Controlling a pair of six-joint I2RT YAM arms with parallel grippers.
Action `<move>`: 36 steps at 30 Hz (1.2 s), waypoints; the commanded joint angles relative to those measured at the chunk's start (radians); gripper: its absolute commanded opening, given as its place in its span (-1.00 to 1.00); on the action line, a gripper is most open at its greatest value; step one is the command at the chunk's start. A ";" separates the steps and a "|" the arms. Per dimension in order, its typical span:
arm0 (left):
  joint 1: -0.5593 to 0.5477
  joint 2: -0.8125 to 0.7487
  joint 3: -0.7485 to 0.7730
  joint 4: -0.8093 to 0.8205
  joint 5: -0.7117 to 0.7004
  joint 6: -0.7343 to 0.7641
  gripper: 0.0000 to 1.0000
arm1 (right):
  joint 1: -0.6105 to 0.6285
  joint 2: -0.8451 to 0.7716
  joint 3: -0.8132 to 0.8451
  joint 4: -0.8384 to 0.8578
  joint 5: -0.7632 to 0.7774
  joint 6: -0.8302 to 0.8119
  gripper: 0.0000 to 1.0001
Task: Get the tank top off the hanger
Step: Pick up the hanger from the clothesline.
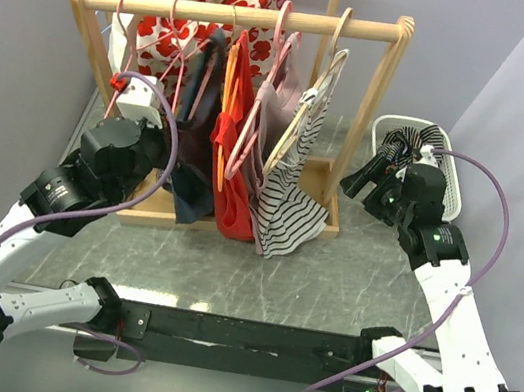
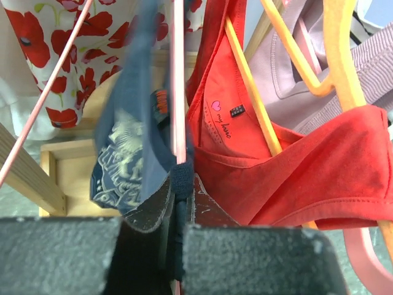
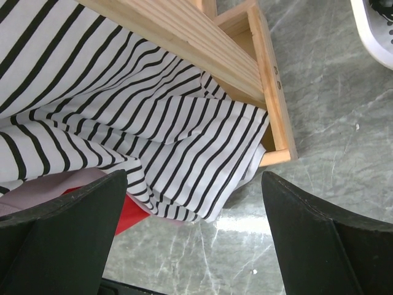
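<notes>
The left gripper [image 2: 179, 192] is pinching the navy tank top [image 2: 129, 123]. The right gripper [image 3: 193, 203] is hovering, fingers spread, near a white basket [image 1: 454, 194] holding a striped cloth [image 1: 416, 138].

gripper [image 3: 193, 182] spread wide | striped top [image 3: 153, 141] draped over wooden base [image 3: 270, 92]

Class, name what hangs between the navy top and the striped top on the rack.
The red top and a mauve top, as the top view shows.

Seemingly "my love", printed inside the red tank top [image 2: 295, 178] neckline.
</notes>
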 commanded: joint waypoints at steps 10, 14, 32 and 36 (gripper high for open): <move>-0.004 -0.137 0.033 0.065 0.082 0.072 -0.98 | -0.010 -0.068 0.085 -0.040 0.076 -0.026 1.00; -0.004 -0.187 0.067 0.061 0.042 0.099 -0.98 | -0.013 -0.064 0.092 -0.048 0.071 -0.026 1.00; -0.004 -0.230 0.323 -0.309 0.371 0.087 -0.98 | -0.027 -0.041 0.183 -0.106 0.148 -0.080 1.00; -0.004 -0.290 0.360 -0.387 0.391 0.044 -0.98 | -0.027 -0.039 0.207 -0.109 0.145 -0.083 1.00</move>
